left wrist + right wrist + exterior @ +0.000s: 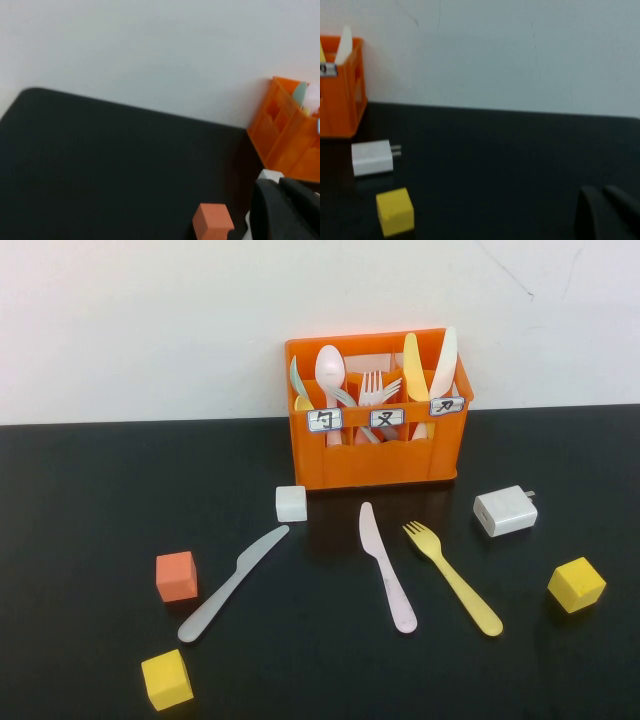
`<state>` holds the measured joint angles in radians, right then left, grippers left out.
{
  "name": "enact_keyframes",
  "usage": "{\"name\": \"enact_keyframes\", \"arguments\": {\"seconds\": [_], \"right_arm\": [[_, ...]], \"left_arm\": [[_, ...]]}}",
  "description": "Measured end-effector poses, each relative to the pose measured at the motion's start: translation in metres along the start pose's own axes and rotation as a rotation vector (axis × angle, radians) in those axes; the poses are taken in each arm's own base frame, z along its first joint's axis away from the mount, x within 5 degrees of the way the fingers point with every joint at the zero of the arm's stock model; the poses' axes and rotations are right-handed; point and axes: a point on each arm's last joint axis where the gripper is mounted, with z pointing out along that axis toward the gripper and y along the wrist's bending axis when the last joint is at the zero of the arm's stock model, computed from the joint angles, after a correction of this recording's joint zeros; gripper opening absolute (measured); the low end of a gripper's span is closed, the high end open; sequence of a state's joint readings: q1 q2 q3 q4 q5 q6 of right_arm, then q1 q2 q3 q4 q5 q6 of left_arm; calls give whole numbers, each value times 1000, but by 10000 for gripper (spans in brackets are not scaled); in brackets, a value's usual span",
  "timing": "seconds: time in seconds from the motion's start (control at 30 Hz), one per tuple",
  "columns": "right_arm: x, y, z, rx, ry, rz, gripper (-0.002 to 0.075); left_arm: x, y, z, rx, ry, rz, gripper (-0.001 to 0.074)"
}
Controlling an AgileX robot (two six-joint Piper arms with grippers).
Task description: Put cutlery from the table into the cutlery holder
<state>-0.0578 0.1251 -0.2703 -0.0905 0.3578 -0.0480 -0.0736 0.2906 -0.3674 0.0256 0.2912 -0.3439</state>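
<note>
The orange cutlery holder (375, 455) stands at the back of the black table with spoons, forks and knives upright in it. On the table in front lie a grey knife (232, 583), a pink knife (386, 566) and a yellow fork (452, 577). Neither arm shows in the high view. My left gripper (279, 184) is shut and empty, high at the left, with the holder (290, 145) ahead of it. My right gripper (600, 192) is shut and empty, high at the right, far from the holder (340, 100).
A white cube (291, 503), an orange cube (176, 576), two yellow cubes (166, 679) (576, 585) and a white charger (505, 510) lie around the cutlery. The orange cube (212, 222) is well below my left gripper. The charger (370, 157) and a yellow cube (395, 210) show in the right wrist view.
</note>
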Motion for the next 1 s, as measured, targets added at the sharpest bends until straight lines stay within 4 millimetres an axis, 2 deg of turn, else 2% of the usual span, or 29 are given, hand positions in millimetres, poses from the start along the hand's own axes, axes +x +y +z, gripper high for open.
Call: {"name": "enact_keyframes", "arguments": {"seconds": [0.2, 0.33, 0.43, 0.77, 1.0], "right_arm": [[-6, 1, 22, -35, 193, -56, -2], [3, 5, 37, -89, 342, -80, -2], [8, 9, 44, -141, 410, -97, -2], [7, 18, 47, -248, 403, -137, -2], [7, 18, 47, -249, 396, -134, -2]], "left_arm": [[1, -2, 20, -4, 83, -77, -1], [-3, -6, 33, -9, 157, -145, -1], [-8, -10, 44, -19, 238, -132, -1], [-27, -34, 91, 58, 554, -153, -1], [-23, -54, 138, 230, 772, -187, -1]]}}
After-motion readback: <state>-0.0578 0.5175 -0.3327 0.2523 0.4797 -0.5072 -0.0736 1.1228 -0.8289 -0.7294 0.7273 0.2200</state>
